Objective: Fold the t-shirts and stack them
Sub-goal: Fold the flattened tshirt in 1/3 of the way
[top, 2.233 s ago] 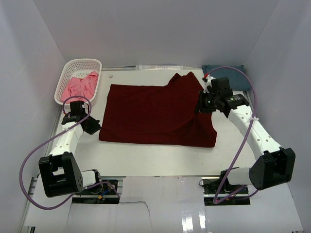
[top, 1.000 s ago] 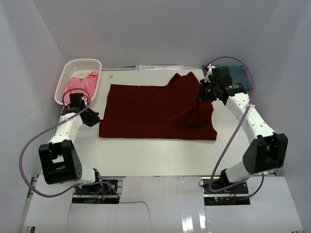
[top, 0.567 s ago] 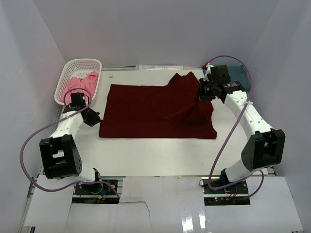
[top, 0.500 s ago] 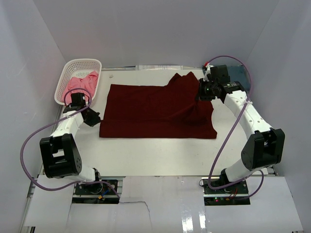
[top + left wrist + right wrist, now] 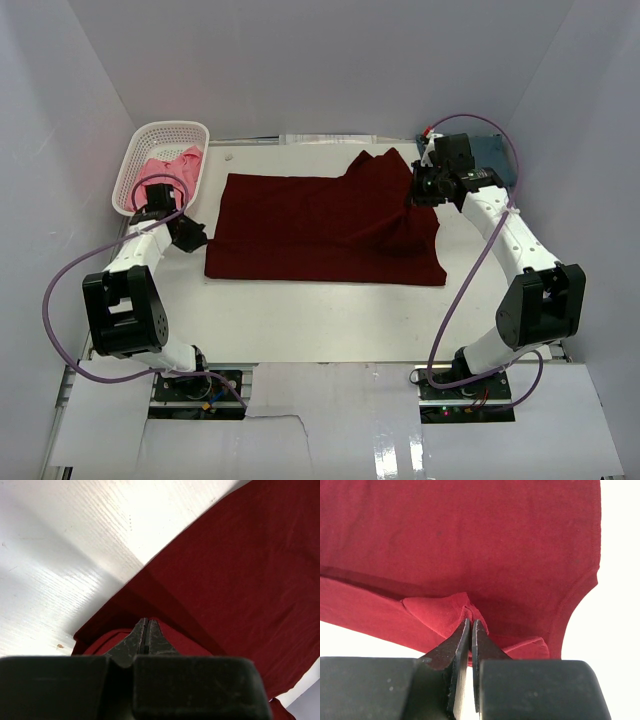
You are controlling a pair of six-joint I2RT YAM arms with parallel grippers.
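Three shirts are here, and I judge that only the blue one is folded and stacked yet. The maroon shirt (image 5: 320, 225) lies spread in the middle of the table (image 5: 330, 310). My left gripper (image 5: 192, 236) is closed tight on its left edge. My right gripper (image 5: 414, 197) is closed tight on a pinch of cloth at its far right part. The pink shirt (image 5: 165, 172) lies crumpled in the basket (image 5: 165, 128), far left, and the blue shirt (image 5: 497, 155) lies far right. Much of the folding remains.
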